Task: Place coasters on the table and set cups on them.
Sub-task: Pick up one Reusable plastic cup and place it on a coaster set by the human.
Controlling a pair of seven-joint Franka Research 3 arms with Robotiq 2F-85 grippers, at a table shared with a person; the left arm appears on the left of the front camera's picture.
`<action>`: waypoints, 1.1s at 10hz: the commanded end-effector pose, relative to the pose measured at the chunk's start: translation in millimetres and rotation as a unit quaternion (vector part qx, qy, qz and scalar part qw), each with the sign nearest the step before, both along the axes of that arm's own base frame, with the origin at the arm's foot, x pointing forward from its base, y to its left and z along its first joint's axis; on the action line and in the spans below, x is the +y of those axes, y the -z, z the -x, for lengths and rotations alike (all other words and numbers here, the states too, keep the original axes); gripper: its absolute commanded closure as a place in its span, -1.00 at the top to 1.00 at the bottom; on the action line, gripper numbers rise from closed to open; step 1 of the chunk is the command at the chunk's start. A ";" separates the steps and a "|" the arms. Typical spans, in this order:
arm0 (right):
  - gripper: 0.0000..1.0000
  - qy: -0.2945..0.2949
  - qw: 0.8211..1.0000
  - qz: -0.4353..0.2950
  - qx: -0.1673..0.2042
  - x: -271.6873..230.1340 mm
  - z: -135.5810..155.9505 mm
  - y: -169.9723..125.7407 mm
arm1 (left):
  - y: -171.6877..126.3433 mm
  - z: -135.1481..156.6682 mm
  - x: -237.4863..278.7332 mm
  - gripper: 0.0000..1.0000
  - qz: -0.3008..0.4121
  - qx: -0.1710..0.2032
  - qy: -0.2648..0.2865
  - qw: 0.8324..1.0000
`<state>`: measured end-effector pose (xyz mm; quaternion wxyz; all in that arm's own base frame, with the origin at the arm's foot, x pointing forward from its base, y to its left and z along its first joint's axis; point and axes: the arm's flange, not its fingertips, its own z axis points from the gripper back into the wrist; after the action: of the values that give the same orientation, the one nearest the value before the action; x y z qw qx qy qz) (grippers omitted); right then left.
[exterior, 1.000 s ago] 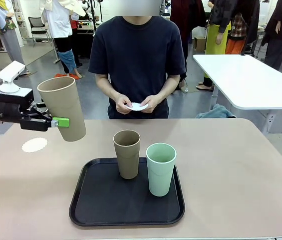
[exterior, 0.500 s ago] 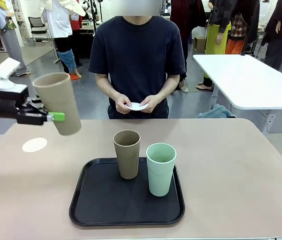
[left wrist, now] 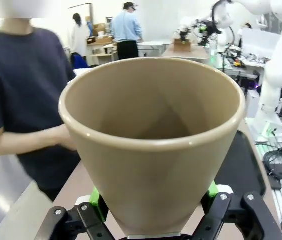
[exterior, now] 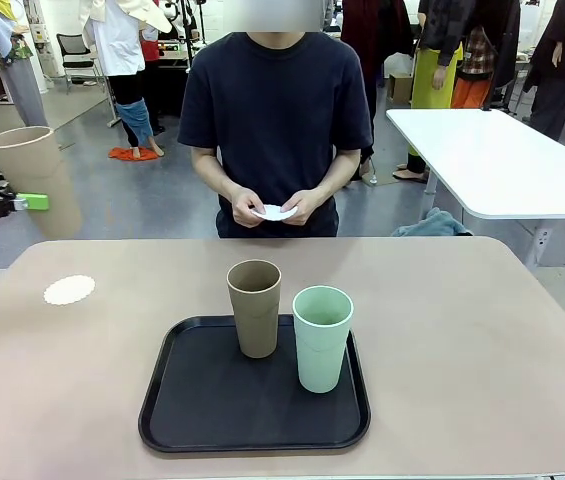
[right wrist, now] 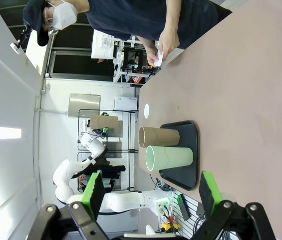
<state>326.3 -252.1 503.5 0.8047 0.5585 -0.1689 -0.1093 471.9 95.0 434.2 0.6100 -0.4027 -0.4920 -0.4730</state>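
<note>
On the left end of the table (exterior: 482, 330) one coaster (exterior: 69, 290) lies flat and bare, with no cup on it yet. The held tan cup (exterior: 32, 180), which I take to be meant for it, hangs in the air up and to the left of that coaster in the front view. There it is past the table's left edge, clear of the surface and blurred. The left gripper (left wrist: 153, 200) is clamped on its lower wall, with a green pad on either side. The cup is near upright, mouth up.

The other two cups stand on the black tray (exterior: 212, 400) in the middle of the table. They are a second tan cup (exterior: 254, 308) and the mint cup (exterior: 322, 338), just beside each other and untouched. At the far edge the person's hands (exterior: 305, 206) hold a white disc (exterior: 277, 212) above the table, probably the next coaster.

By my judgement the task is early: one coaster of three is laid and no cup is seated. Left to do are setting the held cup on its coaster, laying two more coasters, and moving both tray cups onto them.

The right gripper (right wrist: 149, 192) has its jaws spread wide with nothing between them. It is held back, well apart from the tray, and its wrist is rolled so that the table stands sideways in the right wrist view.
</note>
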 end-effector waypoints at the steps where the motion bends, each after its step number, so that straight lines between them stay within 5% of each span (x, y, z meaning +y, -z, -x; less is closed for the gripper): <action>1: 1.00 -0.002 1.000 -0.005 -0.004 -0.2 -0.5 -0.1 | 9.7 -18.3 21.2 0.70 -0.020 -0.002 -0.017 1.000; 4: 1.00 -0.002 1.000 -0.005 -0.004 -0.2 -0.5 -0.1 | 17.4 -34.2 59.3 0.70 -0.044 0.002 -0.059 0.997; 11: 1.00 -0.002 1.000 -0.005 -0.004 -0.2 -0.5 -0.1 | 19.8 -31.1 52.4 0.70 -0.025 0.007 -0.049 0.998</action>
<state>326.2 -252.2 503.6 0.8048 0.5584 -0.1689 -0.1095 503.7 146.4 412.8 0.6473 -0.3654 -0.4935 -0.4515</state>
